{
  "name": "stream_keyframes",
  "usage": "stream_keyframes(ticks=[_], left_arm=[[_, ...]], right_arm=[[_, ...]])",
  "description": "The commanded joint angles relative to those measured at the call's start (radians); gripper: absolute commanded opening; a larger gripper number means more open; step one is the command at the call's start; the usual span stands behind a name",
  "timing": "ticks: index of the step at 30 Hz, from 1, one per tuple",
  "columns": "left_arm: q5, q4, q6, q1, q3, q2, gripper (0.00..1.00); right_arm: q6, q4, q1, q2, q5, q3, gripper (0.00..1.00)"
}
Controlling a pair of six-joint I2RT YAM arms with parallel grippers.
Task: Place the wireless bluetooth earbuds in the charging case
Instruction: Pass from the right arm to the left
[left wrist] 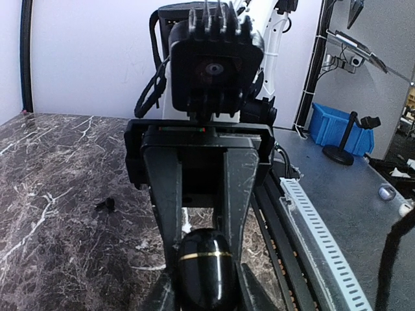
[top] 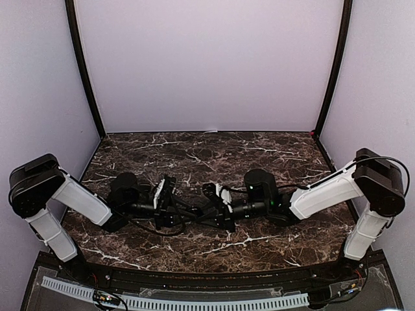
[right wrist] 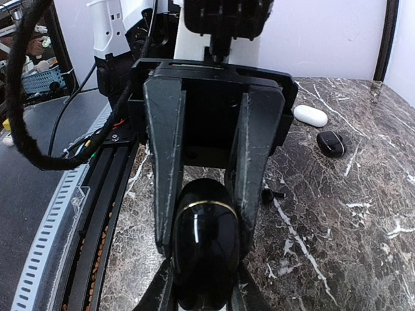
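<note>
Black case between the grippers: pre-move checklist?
1. Right gripper gripping case: ok.
2. Left gripper gripping case: not yet, fingers around it but still part open.
3. Case open: not ok, looks shut.
4. Bud in a gripper: not ok, none seen.
5. Loose bud located: ok, a black one on the table.
6. Case interior free for a bud: cannot tell.

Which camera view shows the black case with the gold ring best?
The right wrist view: the black case is large and near the centre, with its gold ring clear. The left wrist view shows it smaller, low at the picture's edge. The top external view does not show it clearly.
</note>
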Motion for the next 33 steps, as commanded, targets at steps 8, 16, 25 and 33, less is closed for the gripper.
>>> stream_keyframes(ticks=[8, 16, 25, 33], left_arm=[[0.015, -0.053, 0.041, -0.012, 0.013, -0.032, 0.38], [0.023, -0.067, 0.055, -0.012, 0.008, -0.051, 0.31], [0.024, -0.068, 0.052, -0.012, 0.008, -0.055, 0.23], [0.041, -0.072, 0.06, -0.012, 0.007, -0.058, 0.19]], right_arm=[[0.014, 0.041, 0.008, -0.001, 0.012, 0.01, 0.07], [0.015, 0.061, 0.008, -0.015, 0.015, -0.007, 0.07], [0.005, 0.055, 0.008, -0.021, 0.028, -0.011, 0.14], [0.024, 0.109, 0.0, -0.041, 0.065, -0.05, 0.37]])
